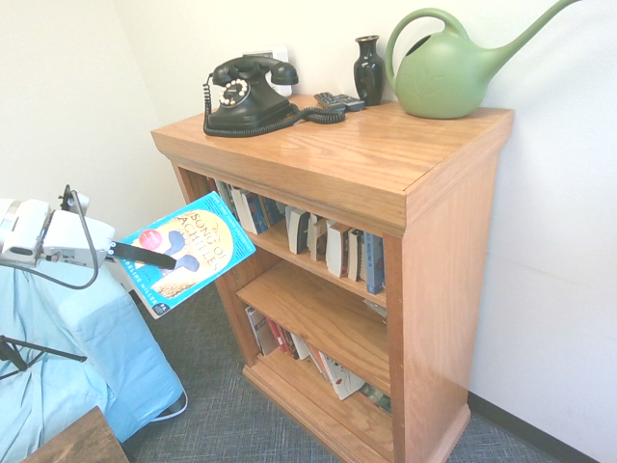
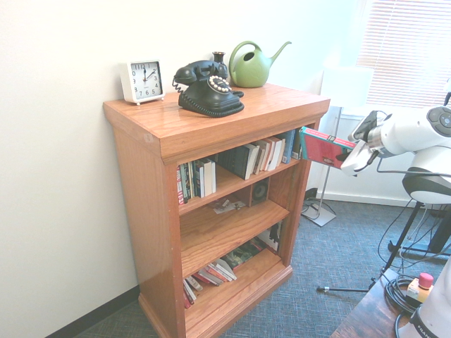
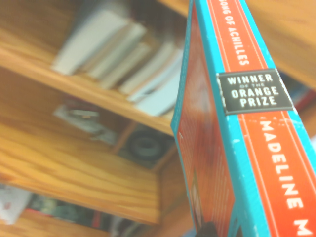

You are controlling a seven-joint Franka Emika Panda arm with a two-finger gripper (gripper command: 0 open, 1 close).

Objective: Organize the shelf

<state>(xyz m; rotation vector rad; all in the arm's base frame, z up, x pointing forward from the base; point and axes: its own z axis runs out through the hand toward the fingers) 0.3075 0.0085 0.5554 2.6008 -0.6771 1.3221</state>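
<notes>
Turquoise paperback (image 1: pixel 188 253) (orange spine), clamped in claw (image 1: pixel 164 258), near oak shelf (image 1: pixel 386 164)

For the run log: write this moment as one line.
pincer: shut on book | book: in air, beside shelf, by top row | middle level: mostly bare | phone, can on top

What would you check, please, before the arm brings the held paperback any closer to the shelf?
1. Grip: gripper shut on the turquoise book: ok.
2. Book clear of the shelf: still apart from its front edge: ok.
3. Gap in the top row of paperbacks: books lean, free slot unclear: cannot tell.
4. Book orientation: tilted, not upright like the shelved row: not ok.
5. Middle level: mostly bare wood, room to spare: ok.
6. Telephone and watering can on top: away from the path: ok.
</notes>
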